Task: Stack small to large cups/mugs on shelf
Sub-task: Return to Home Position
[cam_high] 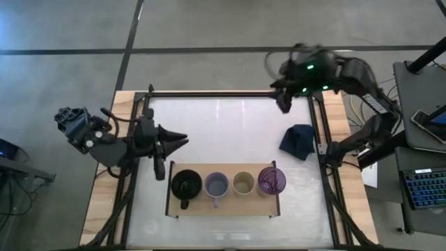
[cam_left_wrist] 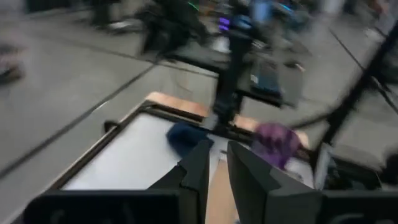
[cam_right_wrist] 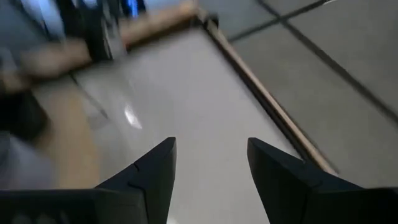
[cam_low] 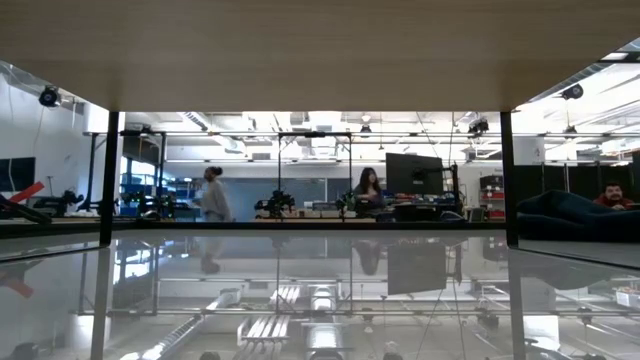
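Four cups stand upright in a row on the light-wood shelf near the table's front edge. From left to right they are a black mug, a grey-lavender mug, a pale cream cup and a translucent purple cup. My left gripper hovers above the table's left side, just beyond the shelf's left end. It points toward the right, its fingers parted by only a narrow slit with nothing between them. My right gripper hangs over the far right corner, open and empty.
A crumpled dark blue cloth lies on the white tabletop near the right edge, beyond the purple cup. The middle of the tabletop is bare. In the low view the shelf's black brackets frame a room with people far behind.
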Motion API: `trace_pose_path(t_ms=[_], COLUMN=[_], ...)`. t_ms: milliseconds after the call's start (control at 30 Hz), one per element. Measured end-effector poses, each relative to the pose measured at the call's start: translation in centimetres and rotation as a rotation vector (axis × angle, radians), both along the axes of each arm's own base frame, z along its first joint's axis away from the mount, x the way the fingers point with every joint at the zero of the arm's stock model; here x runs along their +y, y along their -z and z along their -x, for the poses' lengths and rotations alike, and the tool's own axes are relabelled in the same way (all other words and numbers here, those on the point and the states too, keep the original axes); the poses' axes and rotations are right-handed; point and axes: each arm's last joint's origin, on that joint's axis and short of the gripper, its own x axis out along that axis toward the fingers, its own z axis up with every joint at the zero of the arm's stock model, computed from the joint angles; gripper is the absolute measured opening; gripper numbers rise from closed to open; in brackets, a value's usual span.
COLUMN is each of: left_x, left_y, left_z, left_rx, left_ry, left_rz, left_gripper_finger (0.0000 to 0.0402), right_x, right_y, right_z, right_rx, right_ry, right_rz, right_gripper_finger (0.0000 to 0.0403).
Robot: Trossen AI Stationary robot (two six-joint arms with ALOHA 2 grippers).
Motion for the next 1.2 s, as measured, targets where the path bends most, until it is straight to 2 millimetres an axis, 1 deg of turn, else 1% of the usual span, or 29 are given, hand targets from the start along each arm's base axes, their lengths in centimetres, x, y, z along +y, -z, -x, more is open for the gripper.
trace_pose_path(t_ms=[67,100,167,233,267,333,400,467,533,567,633,700,767,800,867,1000,1100,1200], left_x=[-0.2,-0.3,-0.3,-0.3,-0.4,-0.8,-1.3,-1.3,-0.6,-0.3,0.3,1.1,2.0,2.6,3.7,5.8,6.6,7.3], left_y=[-0.2,-0.3,-0.8,-1.6,-1.9,-2.7,-2.4,-1.3,0.3,0.9,2.3,3.4,5.2,6.1,7.9,10.3,12.3,13.7], left_z=[-0.1,-0.1,0.1,0.2,0.2,0.1,-0.1,-0.4,-0.4,-0.2,0.3,1.2,2.3,2.9,4.1,6.9,8.1,10.3], left_rx=[0.018,0.017,-0.011,-0.083,-0.130,-0.265,-0.366,-0.397,-0.368,-0.381,-0.443,-0.554,-0.604,-0.601,-0.581,-0.597,-0.587,-0.631], left_ry=[0.101,0.138,0.181,0.247,0.293,0.420,0.543,0.578,0.554,0.541,0.572,0.648,0.691,0.678,0.625,0.561,0.528,0.509], left_rz=[-0.072,-0.089,-0.105,-0.127,-0.148,-0.208,-0.270,-0.297,-0.290,-0.274,-0.265,-0.274,-0.277,-0.278,-0.284,-0.301,-0.300,-0.279], left_gripper_finger=[0.0043,0.0043,0.0043,0.0043,0.0043,0.0043,0.0043,0.0043,0.0043,0.0043,0.0043,0.0043,0.0043,0.0043,0.0043,0.0043,0.0043,0.0043], right_x=[0.6,1.1,2.4,3.9,4.7,6.3,8.0,9.7,11.6,12.5,14.0,14.9,15.1,15.0,14.2,12.0,10.6,9.7], right_y=[-1.7,-2.4,-4.1,-5.5,-6.0,-6.5,-6.2,-5.6,-4.6,-4.0,-2.7,-1.5,-0.5,-0.1,0.5,1.2,2.0,2.9], right_z=[1.1,1.8,3.0,4.0,4.4,4.7,4.5,3.8,2.9,2.4,1.5,1.0,0.9,1.2,2.5,6.7,9.8,12.5], right_rx=[-0.098,-0.134,-0.231,-0.337,-0.381,-0.421,-0.422,-0.410,-0.388,-0.372,-0.344,-0.339,-0.352,-0.357,-0.373,-0.474,-0.555,-0.638], right_ry=[0.046,0.022,-0.116,-0.273,-0.336,-0.419,-0.497,-0.528,-0.527,-0.523,-0.522,-0.542,-0.557,-0.562,-0.537,-0.494,-0.463,-0.439], right_rz=[-0.047,-0.048,-0.025,-0.026,-0.032,-0.050,-0.087,-0.107,-0.104,-0.095,-0.081,-0.083,-0.075,-0.064,-0.047,-0.006,0.018,0.039], right_gripper_finger=[0.0192,0.0192,0.0192,0.0192,0.0192,0.0192,0.0192,0.0192,0.0192,0.0192,0.0192,0.0192,0.0192,0.0192,0.0192,0.0192,0.0192,0.0192])
